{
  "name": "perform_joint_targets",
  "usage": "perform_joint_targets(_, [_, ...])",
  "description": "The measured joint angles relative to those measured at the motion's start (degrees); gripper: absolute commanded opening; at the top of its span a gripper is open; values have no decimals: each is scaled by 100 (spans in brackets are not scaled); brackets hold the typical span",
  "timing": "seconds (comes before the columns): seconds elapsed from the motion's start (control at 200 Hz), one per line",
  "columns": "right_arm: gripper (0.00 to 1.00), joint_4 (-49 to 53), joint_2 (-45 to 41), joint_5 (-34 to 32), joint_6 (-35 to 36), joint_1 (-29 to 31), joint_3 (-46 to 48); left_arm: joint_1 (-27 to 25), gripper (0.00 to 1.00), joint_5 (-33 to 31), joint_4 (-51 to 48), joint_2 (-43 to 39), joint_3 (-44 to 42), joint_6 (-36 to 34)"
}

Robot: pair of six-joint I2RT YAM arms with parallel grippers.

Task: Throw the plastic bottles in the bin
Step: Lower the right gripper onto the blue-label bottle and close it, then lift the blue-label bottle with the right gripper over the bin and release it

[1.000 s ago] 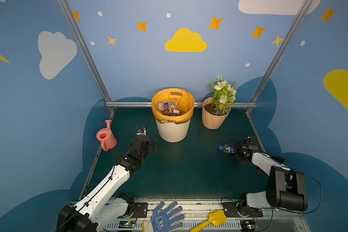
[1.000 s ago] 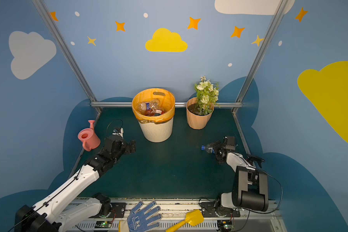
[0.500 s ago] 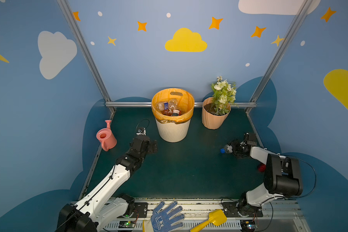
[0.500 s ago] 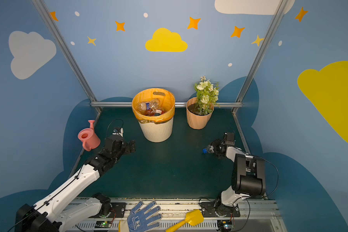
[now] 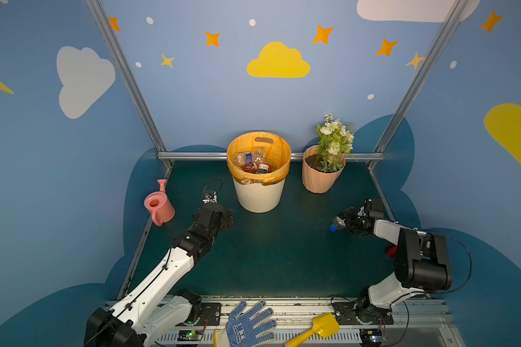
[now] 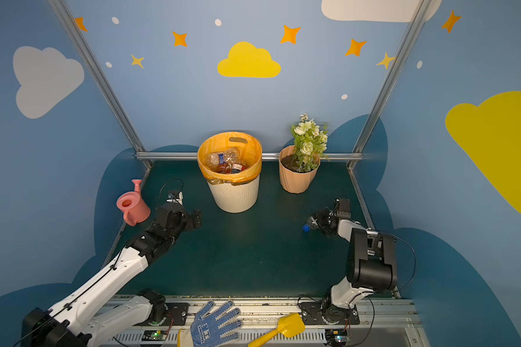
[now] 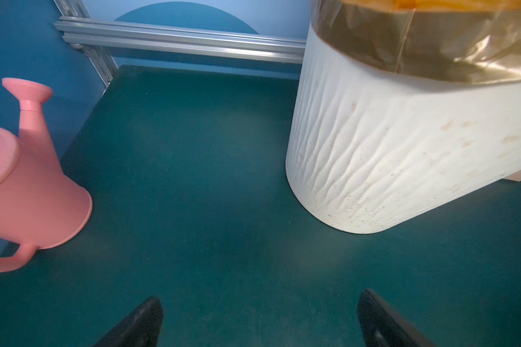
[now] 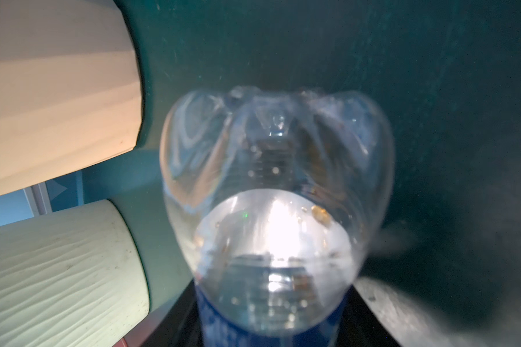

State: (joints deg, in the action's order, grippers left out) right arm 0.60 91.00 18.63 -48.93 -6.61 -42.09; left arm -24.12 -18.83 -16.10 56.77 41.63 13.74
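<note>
A clear plastic bottle (image 5: 339,223) with a blue cap and blue label lies low over the green floor at the right, cap pointing toward the middle. My right gripper (image 5: 348,222) is shut on its labelled body; in the right wrist view the bottle (image 8: 277,195) fills the space between the fingers (image 8: 382,306). The bin (image 5: 259,195), cream and ribbed with an orange bag, stands at the back centre and holds several bottles (image 5: 253,162). My left gripper (image 5: 227,220) hovers open and empty just left of the bin (image 7: 388,150).
A pink watering can (image 5: 158,205) stands by the left wall. A peach flowerpot (image 5: 321,177) with white flowers is right of the bin, near the held bottle. A blue glove (image 5: 248,326) and yellow scoop (image 5: 319,329) lie on the front rail. Something small and red (image 5: 390,251) peeks beside the right arm.
My right gripper has closed from wide open onto the blue-capped bottle, and the right arm's elbow has swung in. The left arm has not moved.
</note>
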Motion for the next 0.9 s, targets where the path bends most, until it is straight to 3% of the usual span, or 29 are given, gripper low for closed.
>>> perform_joint_targets(0.23, [50, -129, -509, 96, 157, 0, 66, 0, 100, -4, 0, 0, 0, 4])
perform_joint_targets(0.636, [45, -564, -2420, 133, 293, 0, 160, 0, 100, -151, 24, -149, -96, 63])
perform_joint_targets(0.901, [46, -651, -2975, 70, 444, 46, -1060, 0, 100, -170, 44, -151, -116, 111])
